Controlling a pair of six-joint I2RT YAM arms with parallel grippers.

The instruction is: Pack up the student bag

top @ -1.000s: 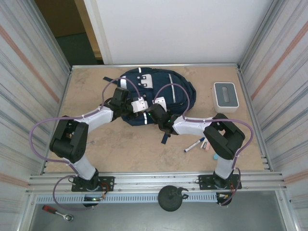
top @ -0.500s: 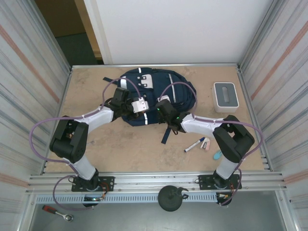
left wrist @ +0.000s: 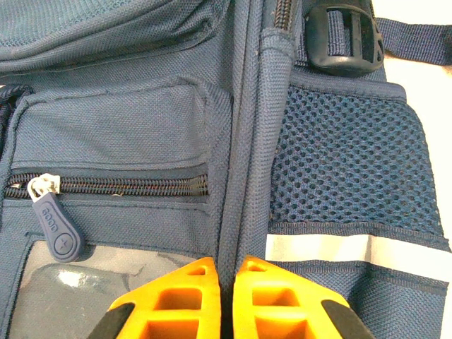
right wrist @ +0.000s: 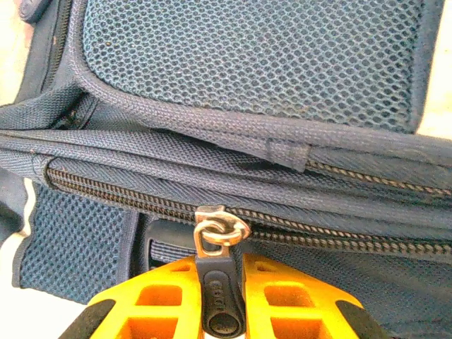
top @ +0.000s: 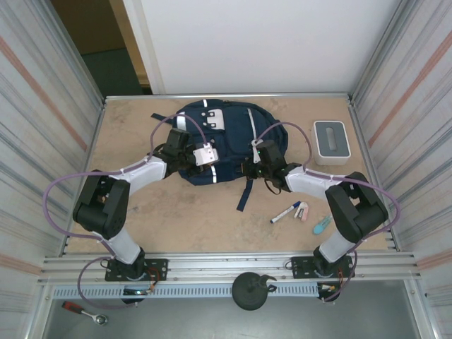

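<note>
Right end effector [right wrist: 220,265] pinches the student bag's [right wrist: 247,70] zipper pull [right wrist: 220,300], its end cropped.

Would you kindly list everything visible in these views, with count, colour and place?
student bag: one, navy, far centre
zipper pulls: at least two, dark, on bag's zips
box: one, white-grey, right of bag
marker: one, white and blue, near right
small pale item: one, pinkish-white, beside marker
teal item: one, teal, right of marker
ratchet wrench: one, red-handled, near-left corner
left end effector: one, orange, shut on bag seam
right end effector: one, orange, shut on zipper pull
</note>
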